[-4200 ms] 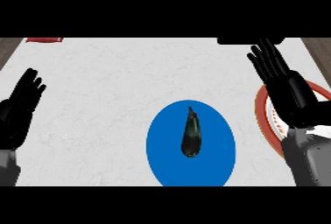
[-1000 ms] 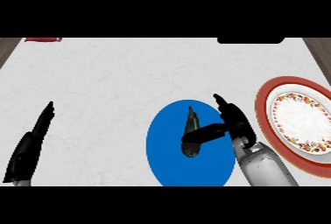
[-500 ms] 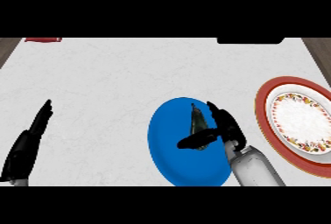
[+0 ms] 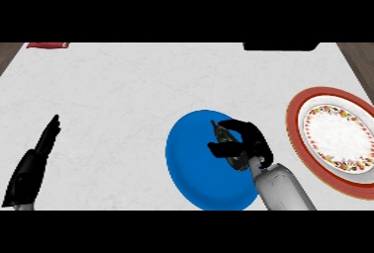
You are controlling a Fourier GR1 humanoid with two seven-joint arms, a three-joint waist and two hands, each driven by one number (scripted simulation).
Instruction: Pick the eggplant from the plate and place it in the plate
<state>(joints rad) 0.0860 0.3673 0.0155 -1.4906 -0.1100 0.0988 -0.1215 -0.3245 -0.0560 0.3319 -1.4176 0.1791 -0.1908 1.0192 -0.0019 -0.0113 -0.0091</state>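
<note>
A dark eggplant (image 4: 223, 136) lies over the right half of the blue plate (image 4: 194, 163). My right hand (image 4: 245, 141) is curled round it, thumb on its left side and fingers on its right, hiding part of it; its tip pokes out above the thumb and its thick end below. A red-rimmed patterned plate (image 4: 340, 141) stands to the right of the blue one. My left hand (image 4: 33, 165) rests open at the lower left, edge-on, fingers pointing up.
A red object (image 4: 47, 45) lies at the counter's far left corner and a black one (image 4: 281, 46) at the far edge right of centre. The counter's right edge runs just behind the red-rimmed plate.
My right hand came down from the right side onto the blue plate and closed round the eggplant. The view has hardly shifted, and the plates sit about where they were.
</note>
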